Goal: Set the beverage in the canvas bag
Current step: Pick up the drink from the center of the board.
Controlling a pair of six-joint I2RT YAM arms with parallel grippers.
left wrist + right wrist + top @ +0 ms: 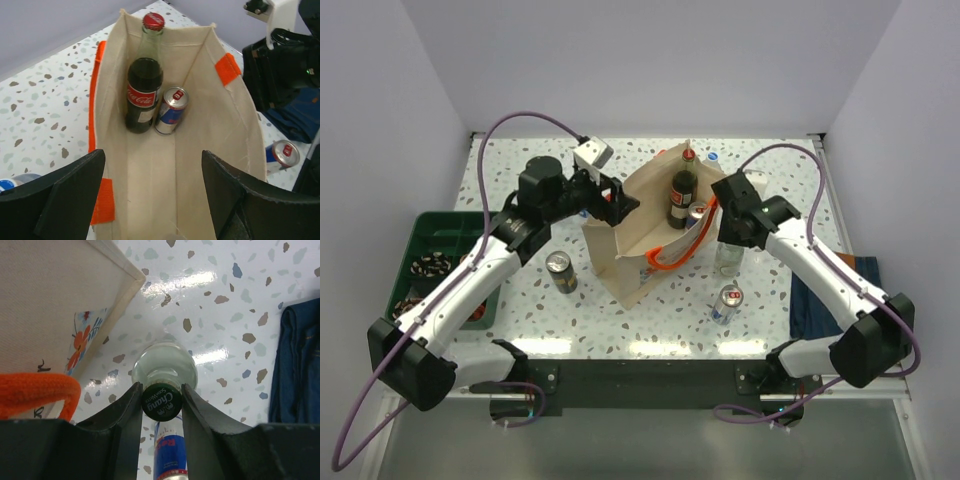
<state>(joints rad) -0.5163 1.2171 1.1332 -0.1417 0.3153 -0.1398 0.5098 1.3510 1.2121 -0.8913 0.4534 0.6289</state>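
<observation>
The beige canvas bag (630, 250) with orange handles stands open mid-table. Inside it (150, 175) stand a dark cola bottle (144, 92) with a red cap and a blue-and-silver can (171, 111). My left gripper (152, 185) is open, its fingers spread wide over the bag's near end. The beverage in hand is a clear soda-water bottle (165, 365) with a dark green cap (728, 258). It stands upright just right of the bag. My right gripper (161, 400) is shut on its cap from above.
A blue-and-silver can (727, 303) stands in front of the clear bottle. A darker can (560, 272) stands left of the bag. A green tray (435, 240) sits at the left edge and a blue cloth (815, 300) at the right.
</observation>
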